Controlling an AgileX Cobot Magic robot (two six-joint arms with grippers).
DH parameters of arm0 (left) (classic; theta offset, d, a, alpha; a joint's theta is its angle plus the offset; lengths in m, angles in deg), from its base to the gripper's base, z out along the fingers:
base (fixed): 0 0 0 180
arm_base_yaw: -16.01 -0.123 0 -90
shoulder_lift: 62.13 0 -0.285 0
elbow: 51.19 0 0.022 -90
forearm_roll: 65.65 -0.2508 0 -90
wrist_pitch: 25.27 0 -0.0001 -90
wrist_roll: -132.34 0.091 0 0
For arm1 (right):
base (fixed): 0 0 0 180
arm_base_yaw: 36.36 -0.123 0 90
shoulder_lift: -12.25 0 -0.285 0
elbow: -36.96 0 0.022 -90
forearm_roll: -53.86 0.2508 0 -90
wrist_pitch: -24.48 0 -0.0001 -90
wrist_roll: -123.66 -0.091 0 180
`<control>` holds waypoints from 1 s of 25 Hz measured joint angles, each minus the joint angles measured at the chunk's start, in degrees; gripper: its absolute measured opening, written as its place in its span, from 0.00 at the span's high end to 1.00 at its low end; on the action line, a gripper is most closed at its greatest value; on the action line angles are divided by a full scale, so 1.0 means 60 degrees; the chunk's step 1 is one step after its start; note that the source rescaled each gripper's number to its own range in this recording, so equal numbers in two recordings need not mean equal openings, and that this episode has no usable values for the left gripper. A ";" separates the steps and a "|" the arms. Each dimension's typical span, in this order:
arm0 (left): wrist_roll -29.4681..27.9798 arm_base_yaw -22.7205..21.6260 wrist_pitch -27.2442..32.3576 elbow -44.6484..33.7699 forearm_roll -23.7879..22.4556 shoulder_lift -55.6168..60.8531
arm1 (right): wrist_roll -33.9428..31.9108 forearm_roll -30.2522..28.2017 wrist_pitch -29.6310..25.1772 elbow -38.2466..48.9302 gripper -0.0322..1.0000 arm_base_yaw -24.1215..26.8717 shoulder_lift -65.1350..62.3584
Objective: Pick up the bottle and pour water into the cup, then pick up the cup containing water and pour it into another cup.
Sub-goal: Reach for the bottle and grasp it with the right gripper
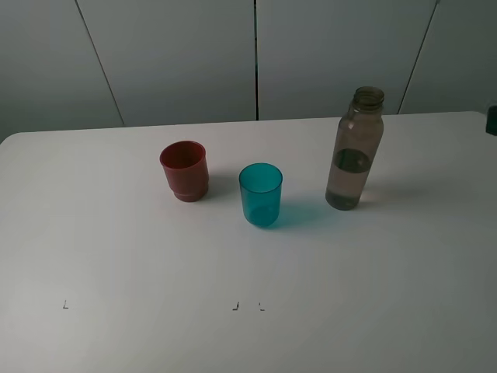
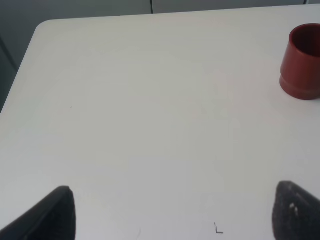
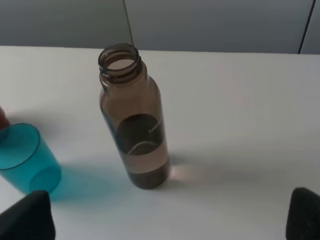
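Step one, nothing lifted: my right pincer [image 3: 166,216] hangs released, facing the bottle [image 3: 134,125] on the counter [image 1: 116,256]. Next, I'd clamp its body; the teal cup [image 1: 260,194] waits at its 9 o'clock.

Left hand [image 2: 177,216], right hand [image 3: 166,220]: both wide-spread

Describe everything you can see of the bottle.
The bottle is tall, slim, smoky grey-brown and translucent, plastic by its look, with a threaded neck, an open mouth and no cap. A darker patch shows at mid-height, and liquid seems to fill the lower part. It stands upright on the white table, to the right of the teal cup in the high view and apart from it. Only the table touches it.
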 joint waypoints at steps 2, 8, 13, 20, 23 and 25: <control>0.0000 0.0000 0.0000 0.0000 0.0000 0.0000 | 0.0262 0.0161 0.0469 0.0224 0.00 0.0000 0.0410; 0.0000 0.0000 0.0000 0.0000 0.0000 0.0000 | 0.0952 0.0393 0.2322 0.1269 0.00 -0.1098 0.1687; 0.0000 0.0000 0.0000 0.0000 0.0000 0.0000 | 0.1160 0.0575 0.3582 0.1788 0.00 -0.1729 0.2993; 0.0000 0.0000 0.0000 0.0000 0.0000 0.0000 | 0.1184 0.0724 0.5208 0.2499 0.00 -0.1788 0.4331; 0.0000 0.0000 0.0000 0.0000 0.0000 0.0000 | 0.1165 0.0526 0.6182 0.2819 0.00 -0.2001 0.4929; 0.0000 0.0000 0.0000 0.0000 0.0000 0.0000 | 0.1006 0.0390 0.6935 0.2989 0.00 -0.2262 0.5355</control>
